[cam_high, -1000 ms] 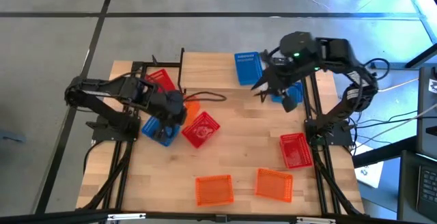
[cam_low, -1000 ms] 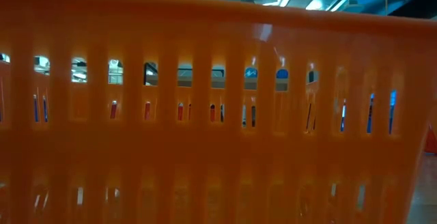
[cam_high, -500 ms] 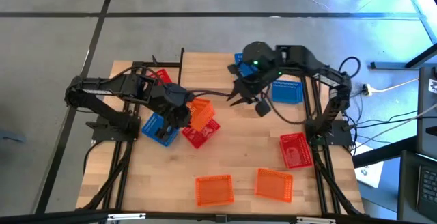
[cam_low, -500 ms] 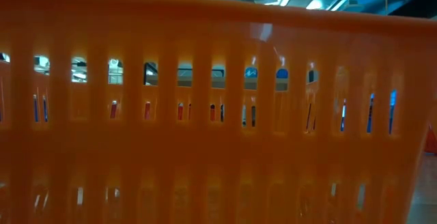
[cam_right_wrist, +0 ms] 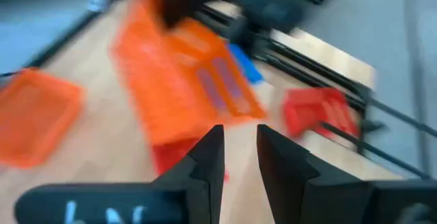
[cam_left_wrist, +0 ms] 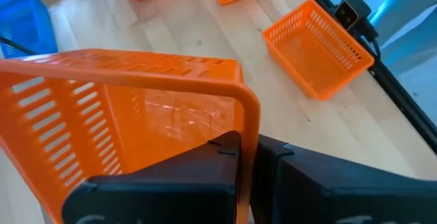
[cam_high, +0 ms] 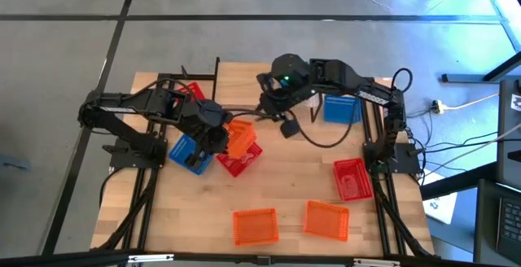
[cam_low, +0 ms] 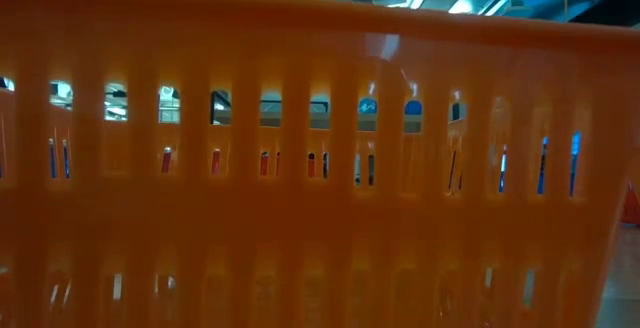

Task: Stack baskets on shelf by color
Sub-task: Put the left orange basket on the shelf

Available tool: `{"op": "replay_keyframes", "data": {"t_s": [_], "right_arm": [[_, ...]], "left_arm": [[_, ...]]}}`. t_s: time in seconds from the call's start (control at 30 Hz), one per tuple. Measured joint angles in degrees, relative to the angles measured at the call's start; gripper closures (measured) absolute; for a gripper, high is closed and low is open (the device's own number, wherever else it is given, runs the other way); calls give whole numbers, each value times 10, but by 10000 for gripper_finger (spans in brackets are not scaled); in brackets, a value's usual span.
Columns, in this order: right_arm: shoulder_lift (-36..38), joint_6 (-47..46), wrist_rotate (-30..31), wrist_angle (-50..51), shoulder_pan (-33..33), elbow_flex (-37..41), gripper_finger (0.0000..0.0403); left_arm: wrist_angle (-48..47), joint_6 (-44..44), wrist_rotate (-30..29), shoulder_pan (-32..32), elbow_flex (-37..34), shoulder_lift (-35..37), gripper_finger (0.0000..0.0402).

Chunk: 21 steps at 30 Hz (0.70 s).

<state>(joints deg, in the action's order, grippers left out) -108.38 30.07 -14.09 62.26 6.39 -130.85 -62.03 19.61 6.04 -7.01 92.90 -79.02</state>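
Note:
My left gripper (cam_high: 221, 137) is shut on an orange basket (cam_high: 239, 137), held tilted above a red basket (cam_high: 241, 159) and a blue basket (cam_high: 187, 153) at the table's left. My right gripper (cam_high: 265, 111) stands open just to the far right of it, its fingers (cam_right_wrist: 239, 157) pointing at the orange basket (cam_right_wrist: 174, 80) without touching it. A red basket (cam_high: 194, 94) sits at the far left among black bars (cam_high: 189, 78), likely the shelf's frame; I cannot tell whether it rests on the shelf. My left gripper pinches one wall of the orange basket at its rim (cam_left_wrist: 247, 136), one finger inside the basket and one outside. The fingers slant downward. The basket is lifted and tilted, with its open side turned partly sideways, above the red basket.
A blue basket (cam_high: 342, 108) lies at the far right and a red one (cam_high: 352, 177) at the right edge. Two orange baskets (cam_high: 255, 225) (cam_high: 327, 218) sit near the front edge; one orange basket (cam_low: 320, 168) fills the low view.
My right gripper has swung from the blue baskets at the far right toward the table's left and down, ending close to the held orange basket. My left gripper has turned, tipping the orange basket so that more of it shows beside the red basket.

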Motion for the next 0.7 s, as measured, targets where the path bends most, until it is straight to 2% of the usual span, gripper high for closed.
{"op": "replay_keyframes", "data": {"t_s": [0.07,0.13,0.47,0.7], "right_arm": [[0,-9,23,-1,0,0,317],[0,-13,21,-1,-1,0,317],[-14,-14,-113,-17,-1,0,317],[-32,-15,-144,-28,-1,0,317]], "left_arm": [[0,0,-5,0,0,-1,401],[0,0,-5,0,0,-1,401],[0,0,29,6,0,-1,401],[-4,0,43,12,0,-6,401]]}}
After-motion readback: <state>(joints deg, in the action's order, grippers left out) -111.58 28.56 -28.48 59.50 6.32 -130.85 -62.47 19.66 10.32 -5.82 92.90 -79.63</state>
